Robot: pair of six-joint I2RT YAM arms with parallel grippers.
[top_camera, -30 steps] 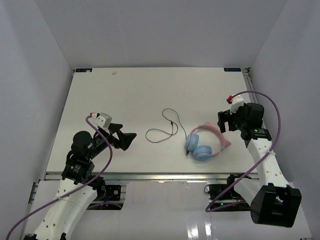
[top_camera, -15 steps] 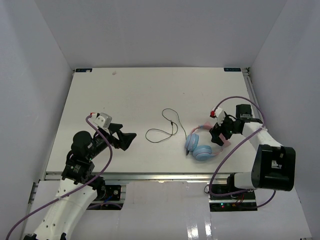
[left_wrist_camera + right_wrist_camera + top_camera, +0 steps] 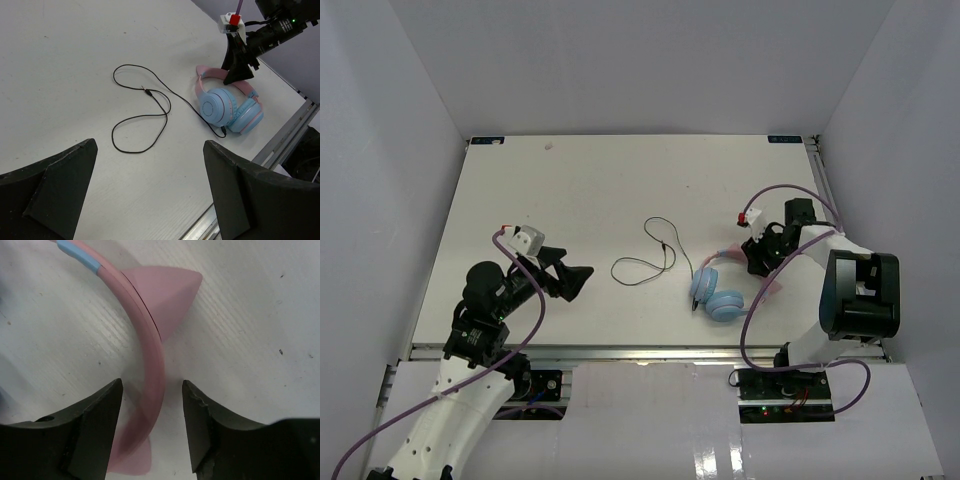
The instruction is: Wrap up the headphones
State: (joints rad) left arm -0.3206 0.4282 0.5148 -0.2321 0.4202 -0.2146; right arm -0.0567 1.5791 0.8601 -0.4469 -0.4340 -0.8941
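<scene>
The headphones (image 3: 717,296) lie flat on the white table right of centre, light-blue ear cups side by side, pink cat-ear headband (image 3: 151,347) arching toward the right arm. Their thin black cord (image 3: 656,252) runs off to the left in loose loops. My right gripper (image 3: 760,258) is down at the headband, open, with one jaw on each side of the pink band (image 3: 151,390); a narrow gap shows on both sides. My left gripper (image 3: 578,278) hovers wide open to the left of the cord, holding nothing, and in its own view the cord (image 3: 150,100) and headphones (image 3: 226,106) lie ahead.
The table's front metal rail (image 3: 620,350) runs just beyond the ear cups. White walls enclose the table on the left, back and right. A thick purple cable (image 3: 790,190) loops over the right arm above the headband.
My right arm swung in from the right edge and came down over the headband, and its jaws have narrowed around the band. The left arm, cord and ear cups stayed put.
</scene>
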